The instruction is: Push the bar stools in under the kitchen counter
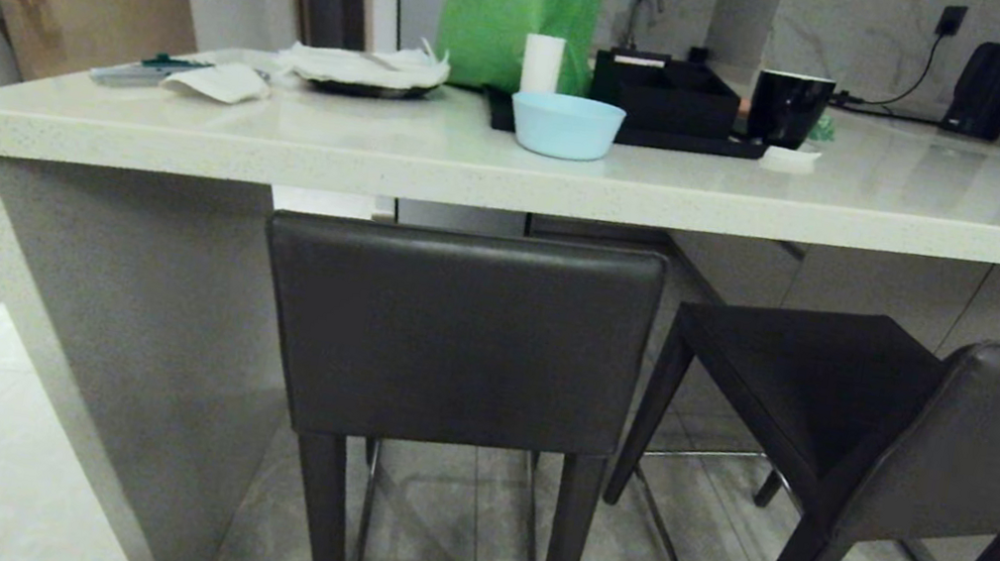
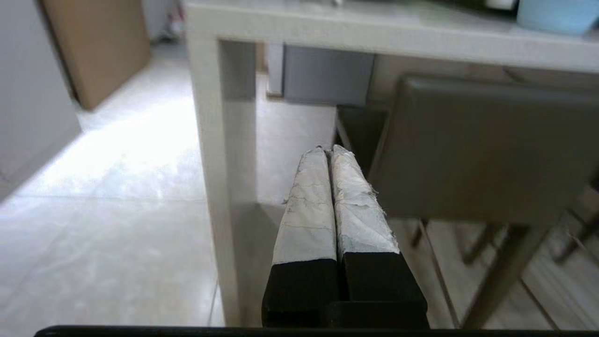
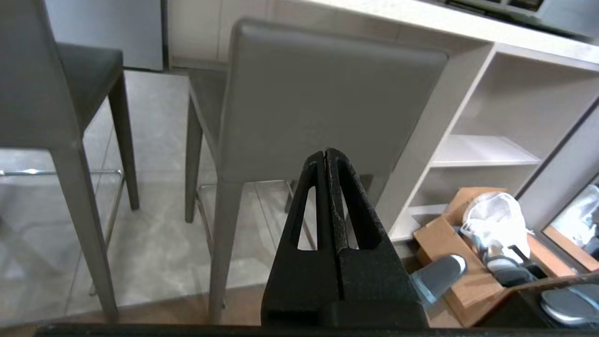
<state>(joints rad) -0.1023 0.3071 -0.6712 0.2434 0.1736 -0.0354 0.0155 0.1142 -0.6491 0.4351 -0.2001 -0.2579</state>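
While the head view showed only the bar stools (image 1: 461, 335) at the kitchen counter (image 1: 518, 168), wrist views revealed the left gripper (image 2: 331, 150) and right gripper (image 3: 326, 153), both closed and empty.

The right pincer (image 3: 326, 154), its jaws pressed together, points at the grey backrest of a bar stool (image 3: 327, 98) standing at the pale tabletop (image 3: 421, 21). A second stool (image 3: 56, 84) stands beside it. White open shelves (image 3: 486, 150) sit under the tabletop, a cardboard box (image 3: 449, 248) on the floor nearby.
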